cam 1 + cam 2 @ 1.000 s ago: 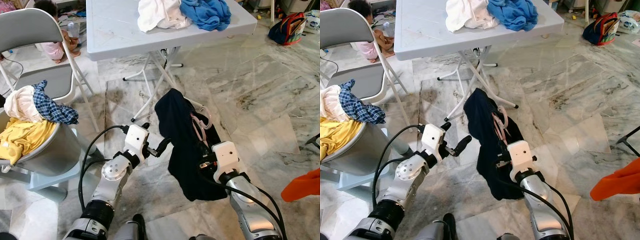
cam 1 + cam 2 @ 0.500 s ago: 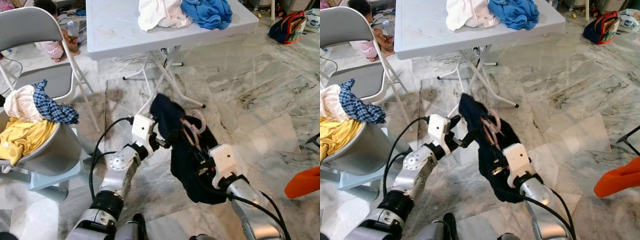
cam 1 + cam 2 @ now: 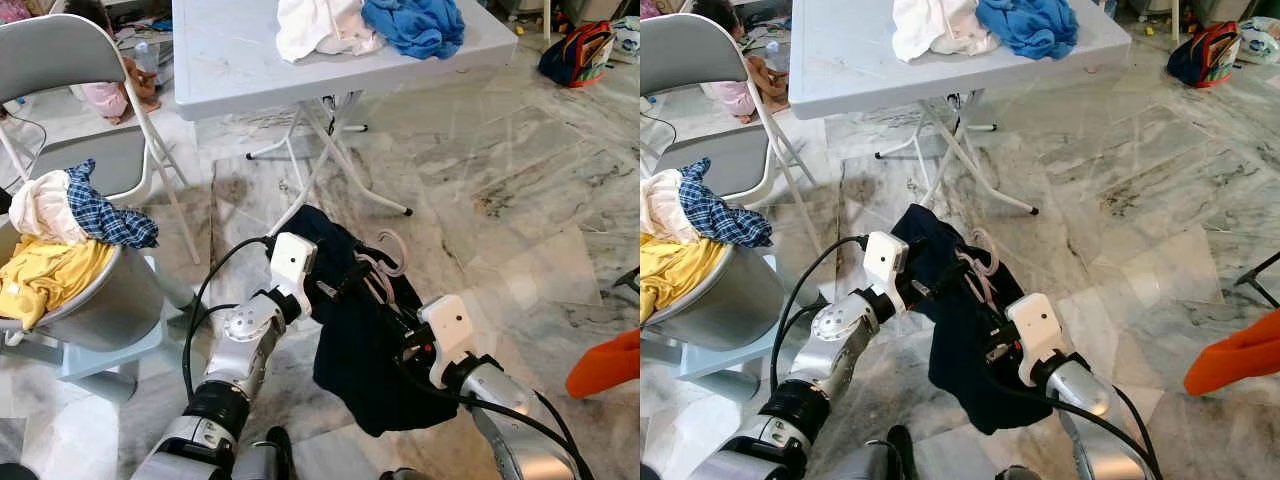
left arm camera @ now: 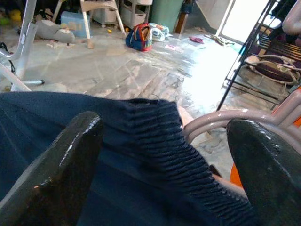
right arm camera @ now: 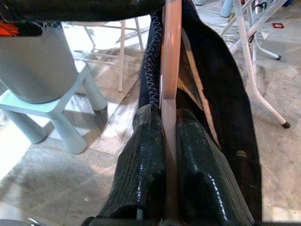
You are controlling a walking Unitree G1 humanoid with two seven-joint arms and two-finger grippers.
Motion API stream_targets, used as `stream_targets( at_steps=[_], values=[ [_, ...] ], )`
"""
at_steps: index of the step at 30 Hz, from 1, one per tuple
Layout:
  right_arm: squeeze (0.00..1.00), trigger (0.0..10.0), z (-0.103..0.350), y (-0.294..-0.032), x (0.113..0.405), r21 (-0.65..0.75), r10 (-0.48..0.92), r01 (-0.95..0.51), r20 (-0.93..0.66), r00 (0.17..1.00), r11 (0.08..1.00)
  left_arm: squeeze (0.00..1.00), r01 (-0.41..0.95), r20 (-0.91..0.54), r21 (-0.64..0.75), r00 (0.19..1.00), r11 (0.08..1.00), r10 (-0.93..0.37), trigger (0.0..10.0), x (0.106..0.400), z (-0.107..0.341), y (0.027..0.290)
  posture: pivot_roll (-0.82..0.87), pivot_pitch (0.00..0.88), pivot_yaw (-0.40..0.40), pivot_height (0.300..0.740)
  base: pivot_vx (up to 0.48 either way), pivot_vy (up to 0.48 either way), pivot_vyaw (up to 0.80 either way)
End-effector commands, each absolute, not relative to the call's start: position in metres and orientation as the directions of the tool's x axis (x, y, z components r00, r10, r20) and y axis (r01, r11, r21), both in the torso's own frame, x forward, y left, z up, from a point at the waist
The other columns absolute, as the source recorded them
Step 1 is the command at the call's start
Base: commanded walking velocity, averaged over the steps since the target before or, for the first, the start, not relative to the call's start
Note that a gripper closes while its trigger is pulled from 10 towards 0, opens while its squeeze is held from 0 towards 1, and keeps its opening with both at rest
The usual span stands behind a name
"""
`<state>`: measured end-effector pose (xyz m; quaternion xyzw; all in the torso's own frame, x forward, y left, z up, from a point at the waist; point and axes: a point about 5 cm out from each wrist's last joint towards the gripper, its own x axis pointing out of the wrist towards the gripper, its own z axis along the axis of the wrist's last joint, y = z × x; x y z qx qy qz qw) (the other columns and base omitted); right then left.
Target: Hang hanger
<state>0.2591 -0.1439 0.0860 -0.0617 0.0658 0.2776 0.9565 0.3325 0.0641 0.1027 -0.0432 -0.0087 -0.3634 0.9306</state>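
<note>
The right wrist view shows what the head views hide: the right gripper [image 5: 169, 136] has its two fingers pinched tight on a bar of the pink hanger [image 5: 170, 70], inside the dark navy garment [image 3: 355, 345]. The left gripper [image 4: 160, 155] is spread wide, the garment's ribbed edge between its fingers. The hanger's hook [image 3: 390, 262] is plainly visible above the cloth.

Ahead of me stands a folding table [image 3: 240, 60] with two heaps of clothes [image 3: 365, 25] on its far side. To my left a folding chair [image 3: 70, 100], and in front of it a laundry basket [image 3: 95, 300] holding clothes. Between my arms hangs a garment [image 3: 360, 350] on a hanger [image 3: 378, 275]. A backpack [image 3: 575, 55] lies far right.
</note>
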Motion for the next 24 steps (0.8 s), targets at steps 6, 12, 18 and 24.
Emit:
stream_targets(
  at_steps=[6,12,18,24],
  values=[
    [0.00,10.0,0.115,-0.144,0.265,-0.074,0.548,-0.550,-0.047,0.835,0.832,0.00,0.671,-0.006,-0.065,0.740,0.739,-0.673,10.0,0.331,0.092,0.068,-0.03,0.223,0.074,0.740,0.000,0.000,0.00],
    [0.00,10.0,0.117,-0.141,0.265,-0.066,0.566,-0.569,-0.051,0.823,0.820,0.00,0.669,-0.006,-0.063,0.742,0.741,-0.670,10.0,0.332,0.092,0.066,-0.03,0.218,0.077,0.740,0.000,0.000,0.00],
    [0.00,10.0,0.117,-0.139,0.262,-0.056,0.579,-0.581,-0.057,0.813,0.812,0.00,0.656,0.014,-0.063,0.754,0.752,-0.657,10.0,0.337,0.099,0.066,-0.03,0.214,0.082,0.740,0.000,0.000,0.00],
    [0.00,10.0,0.117,-0.140,0.260,-0.055,0.577,-0.580,-0.059,0.815,0.813,0.00,0.637,-0.003,-0.061,0.770,0.769,-0.638,0.0,0.340,0.096,0.073,-0.04,0.213,0.088,0.740,0.000,0.000,0.00]
  ],
)
